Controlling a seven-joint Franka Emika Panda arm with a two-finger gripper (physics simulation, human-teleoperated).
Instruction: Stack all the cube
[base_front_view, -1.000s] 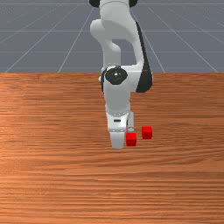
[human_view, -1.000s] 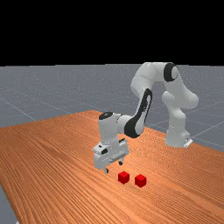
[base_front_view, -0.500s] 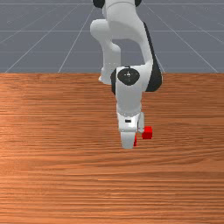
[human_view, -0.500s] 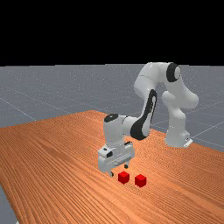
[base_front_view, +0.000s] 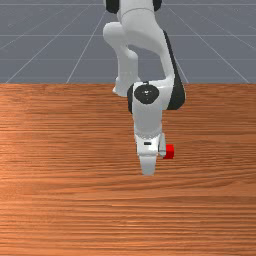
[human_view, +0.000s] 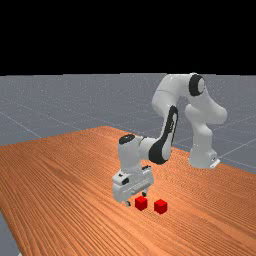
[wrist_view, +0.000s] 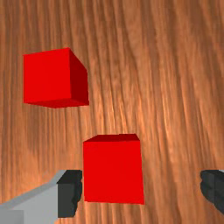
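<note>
The orange-brown wooden table (base_front_view: 55, 200) carries the whole job. Over it reaches the white and grey Panda arm (human_view: 165, 95), which ends in a pale two-finger gripper (wrist_view: 142, 190), pointed down and low over the work. The gripper is released, its fingers spread wide with nothing grasped.

Between those fingers, as the wrist view has it, lies a solid red cube (wrist_view: 113, 173). It sits off-centre, just beside one dark fingertip (wrist_view: 70, 192) and well apart from the opposite fingertip (wrist_view: 213, 189). A second solid red cube (human_view: 160, 206) rests on the wood a little way off, outside the fingers, near the first but apart from it.

As for progress, the stack has not been begun: both cubes lie separately on the table, and neither is lifted. The step in hand looks like lining up for the first grasp (a small shift to centre the fingers would help, since closing now might shove the cube sideways). After that come the grip, the lift, the carry across, the setting down on the second cube, and the letting go.
</note>
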